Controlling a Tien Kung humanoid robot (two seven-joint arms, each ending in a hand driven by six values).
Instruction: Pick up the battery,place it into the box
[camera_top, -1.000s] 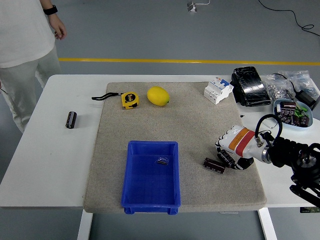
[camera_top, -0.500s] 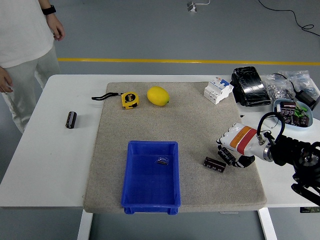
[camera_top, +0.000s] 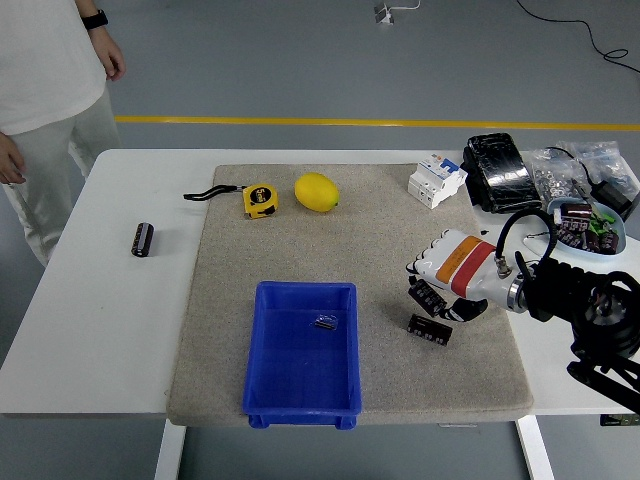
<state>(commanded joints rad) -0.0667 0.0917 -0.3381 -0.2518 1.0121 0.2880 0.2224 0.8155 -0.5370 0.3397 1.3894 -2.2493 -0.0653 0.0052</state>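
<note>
Grey floor with a yellow line lay behind the white table (camera_top: 110, 330), which carried a beige mat (camera_top: 370, 240). Only the right hand (camera_top: 440, 290) was in view. Compared with half a second earlier it had lifted and shifted left, toward the blue box (camera_top: 262, 345), its fingers (camera_top: 428, 295) now curled around one dark cylinder, seemingly a battery (camera_top: 426, 294), clear of the mat. I'd judge the pick done and the carry started. A second dark cylinder (camera_top: 429, 330) lay on the mat just below the hand, still where it was. The held battery looked short and black with pale markings, partly hidden by fingers. The box, left of the hand, already held a small dark item (camera_top: 325, 321). Another battery-like cylinder (camera_top: 142, 240) sat far left.
</note>
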